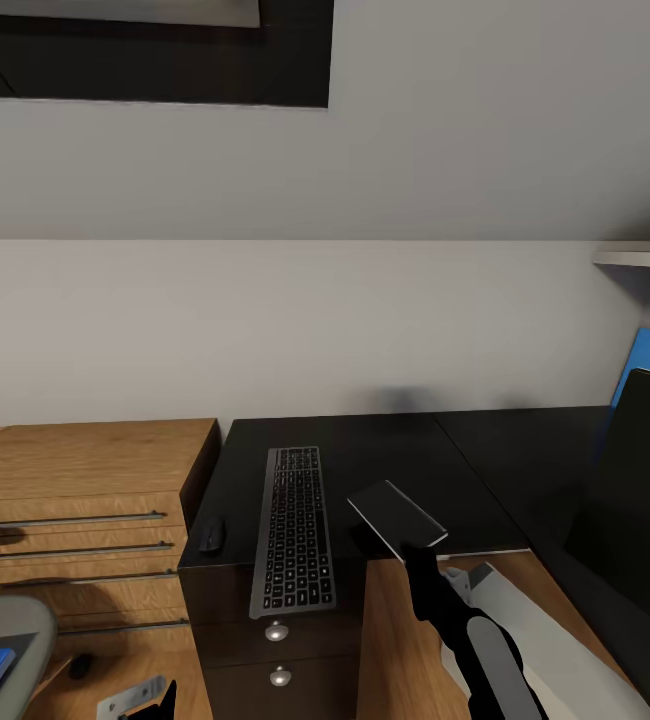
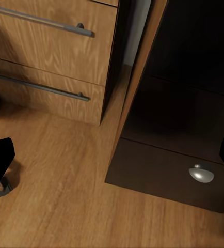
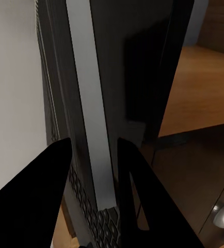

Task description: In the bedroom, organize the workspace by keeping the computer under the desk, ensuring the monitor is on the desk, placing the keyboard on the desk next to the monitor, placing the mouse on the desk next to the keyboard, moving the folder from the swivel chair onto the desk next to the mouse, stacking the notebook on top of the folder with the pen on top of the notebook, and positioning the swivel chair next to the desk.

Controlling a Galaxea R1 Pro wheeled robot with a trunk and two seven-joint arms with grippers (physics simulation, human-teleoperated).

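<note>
The right gripper (image 3: 94,170) is clamping a dark flat folder (image 1: 397,514), holding it edge-up above the black desk (image 1: 525,450) beside the keyboard (image 1: 293,530). It should be lowering it flat near the mouse (image 1: 211,535), avoiding the keys.

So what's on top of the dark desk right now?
On the desk lie the keyboard, its near end overhanging the front edge, and the mouse beside it. The right gripper holds a grey-edged dark slab, hiding the desktop beneath it.
</note>
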